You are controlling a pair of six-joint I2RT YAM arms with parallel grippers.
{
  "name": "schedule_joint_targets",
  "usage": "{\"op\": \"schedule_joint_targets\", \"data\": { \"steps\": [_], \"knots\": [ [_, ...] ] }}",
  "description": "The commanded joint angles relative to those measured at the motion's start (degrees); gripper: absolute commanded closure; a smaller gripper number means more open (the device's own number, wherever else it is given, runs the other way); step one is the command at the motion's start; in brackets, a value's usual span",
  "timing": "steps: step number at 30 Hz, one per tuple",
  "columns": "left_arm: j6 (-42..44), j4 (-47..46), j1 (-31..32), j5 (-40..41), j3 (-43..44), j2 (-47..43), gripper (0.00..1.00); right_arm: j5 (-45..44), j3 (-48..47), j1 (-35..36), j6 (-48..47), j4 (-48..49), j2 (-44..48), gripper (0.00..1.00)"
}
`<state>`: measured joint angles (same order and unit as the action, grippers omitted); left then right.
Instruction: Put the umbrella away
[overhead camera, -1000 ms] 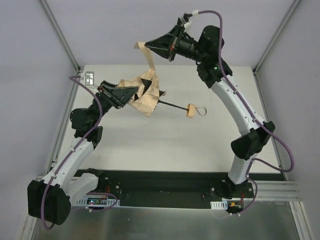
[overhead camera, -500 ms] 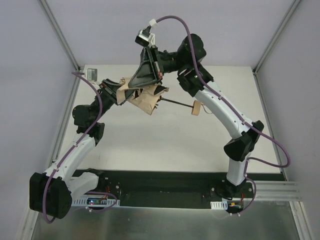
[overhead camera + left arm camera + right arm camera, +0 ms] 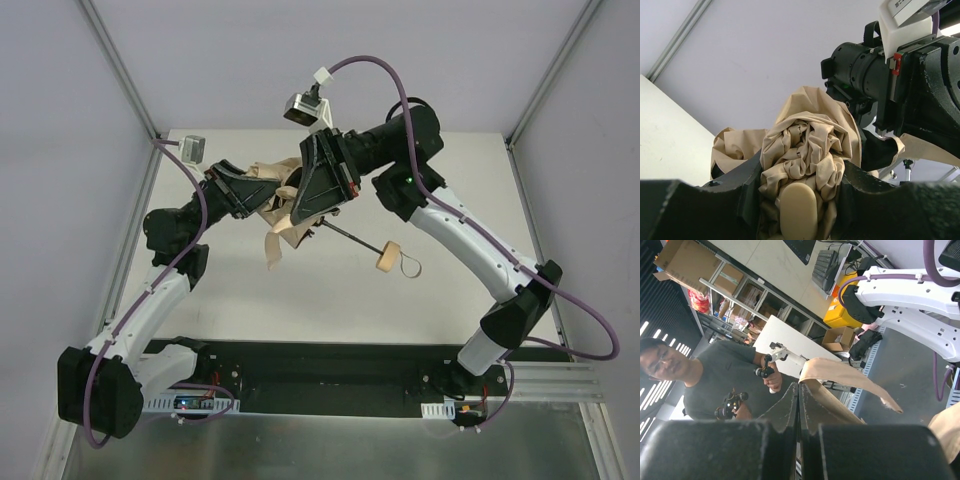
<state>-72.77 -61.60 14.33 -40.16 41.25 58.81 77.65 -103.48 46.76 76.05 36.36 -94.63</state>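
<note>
Now left gripper: clamping the bunched umbrella canopy.
right gripper: pinching the strap, jaws together.
wrapping: probably going best keeping the strap taut, circling the folds.

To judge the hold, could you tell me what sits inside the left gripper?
The umbrella, its fabric bunched, fills the left gripper; what lies within the folds is covered.

A robotics lab with a workshop feel. A man gripping hand controllers. Behind the man, metal shelves crowded with cardboard boxes. Beside the man, a white desk; farther from the man, a keyboard, a yellow bin, a plain grey floor. Nearer than the man, a white robot arm trailing purple cable.
</note>
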Motion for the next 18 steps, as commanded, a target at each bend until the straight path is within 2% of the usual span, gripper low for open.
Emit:
{"op": "schedule_joint_targets", "data": {
  "steps": [1, 5, 6, 7, 8, 9, 10, 13, 18],
  "knots": [
    [2.5, 1.0, 0.1, 0.4, 1.7, -0.9, 1.00, 2.0, -0.8, 1.5, -6.8, -4.9, 3.9, 0.99],
    [3.0, 2.1, 0.1, -0.7, 2.4, -1.0, 1.00, -0.9, -0.8, 0.6, -11.0, -9.7, 2.9, 0.99],
    [3.1, 2.4, 0.1, -0.9, 2.5, -1.1, 1.00, -1.4, -1.5, 0.7, -15.1, -15.3, 2.7, 0.99],
    [3.0, 2.5, 0.1, -0.8, 2.5, -1.3, 1.00, -2.3, -2.7, 0.7, -20.4, -26.4, 2.8, 0.99],
    [3.1, 2.5, 0.1, -0.7, 2.3, -1.6, 1.00, -4.4, -4.7, 0.4, -28.9, -33.3, 2.8, 1.00],
    [3.2, 2.8, 0.1, -0.4, 2.1, -1.9, 1.00, -7.0, -7.0, 0.1, -35.9, -47.8, 2.4, 1.00],
    [3.7, 3.3, 0.1, 0.1, 1.9, -2.4, 1.00, -10.0, -8.8, -0.3, -40.8, -53.6, 2.0, 1.00],
    [4.8, 5.1, 0.1, 1.1, 1.3, -3.5, 1.00, -15.3, -8.6, -0.8, -41.3, -54.4, 2.3, 1.00],
    [4.2, 4.8, 0.3, 1.1, 0.1, -3.7, 1.00, -24.6, -5.1, -2.5, -29.2, -39.2, 3.7, 1.00]
  ]
}}
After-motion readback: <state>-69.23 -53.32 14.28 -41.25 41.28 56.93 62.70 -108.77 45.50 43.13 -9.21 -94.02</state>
